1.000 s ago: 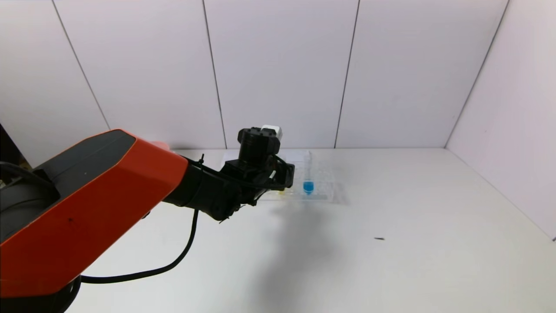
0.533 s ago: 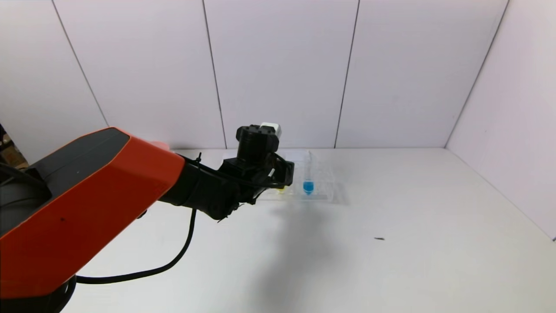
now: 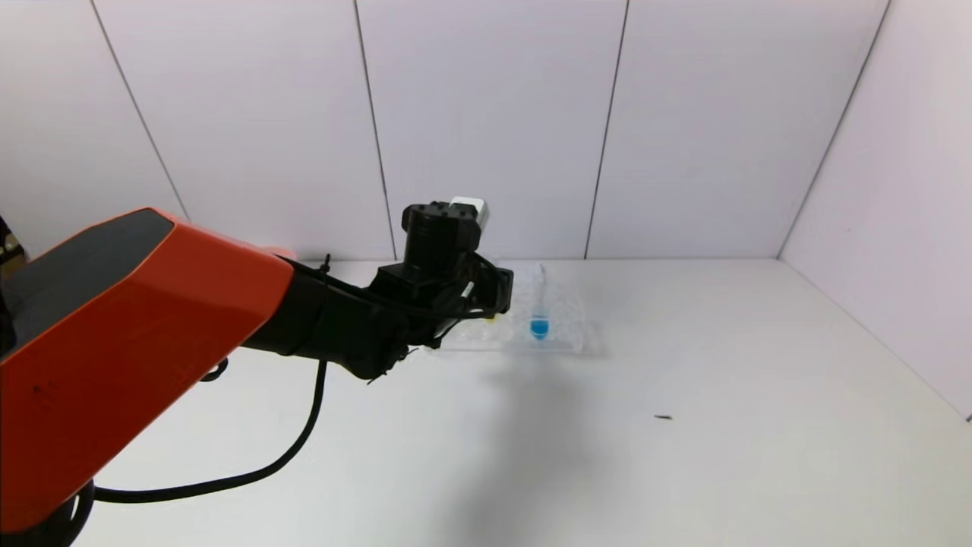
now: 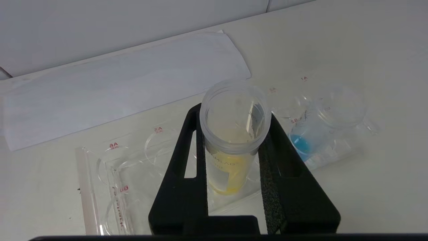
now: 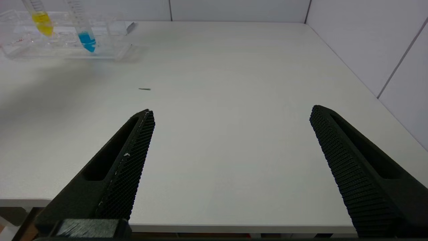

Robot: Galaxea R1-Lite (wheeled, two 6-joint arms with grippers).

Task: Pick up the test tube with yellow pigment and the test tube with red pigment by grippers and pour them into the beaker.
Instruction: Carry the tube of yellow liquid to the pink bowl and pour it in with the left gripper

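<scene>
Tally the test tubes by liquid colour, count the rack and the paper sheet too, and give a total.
Yellow-liquid test tube, gripped in the left tool: 1
Blue-liquid test tube, standing in the rack: 1
Red-liquid test tube: 0 in view
Clear tube rack: 1
White paper sheet: 1
Total: 4

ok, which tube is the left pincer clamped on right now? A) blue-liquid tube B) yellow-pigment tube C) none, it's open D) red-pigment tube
B: in the left wrist view the left pincer is shut on the test tube with yellow pigment, while the blue-liquid tube stands apart in the rack.
</scene>
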